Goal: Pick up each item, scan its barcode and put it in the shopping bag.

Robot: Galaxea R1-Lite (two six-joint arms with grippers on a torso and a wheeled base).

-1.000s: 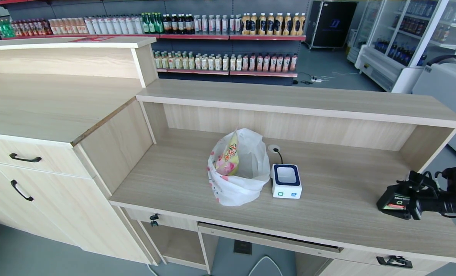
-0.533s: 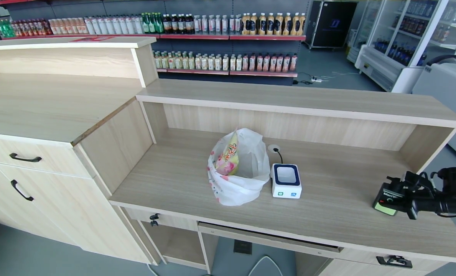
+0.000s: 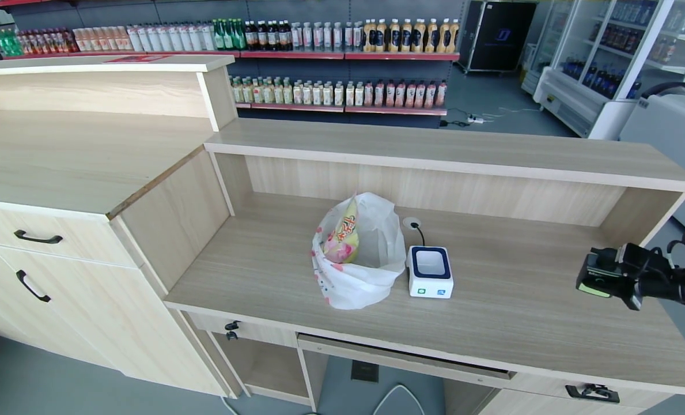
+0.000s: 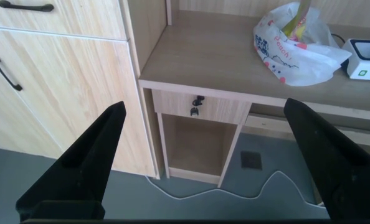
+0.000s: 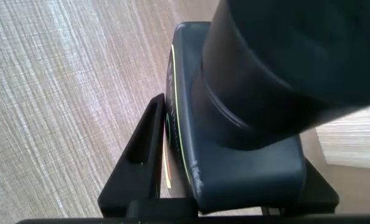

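Left claw (image 4: 205, 107): the left wrist view has it low, in front of the counter's (image 4: 216, 56) left end, with its two dark fingers (image 4: 85, 168) spread wide and nothing between them.
Drawer lock (image 4: 197, 109): below the counter edge, with a key in it; the head view gives it as a small dark spot.
Shopping bag (image 3: 356, 271): a white plastic bag standing open at mid-counter, with a yellow snack packet (image 3: 345, 233) upright inside; the left wrist view (image 4: 297, 53) takes it from the near side.
Scanner (image 3: 430, 272): a white block with a dark-framed window, just right of the bag, its cable running to a hole behind it.
Right claw (image 3: 598, 275): over the counter's right end, clamped on a dark box (image 3: 594, 283).
Dark box, close up (image 5: 247, 168): the right wrist view has a black finger (image 5: 141, 162) against one face and a yellow and red stripe along its edge; the head view gives a green label.
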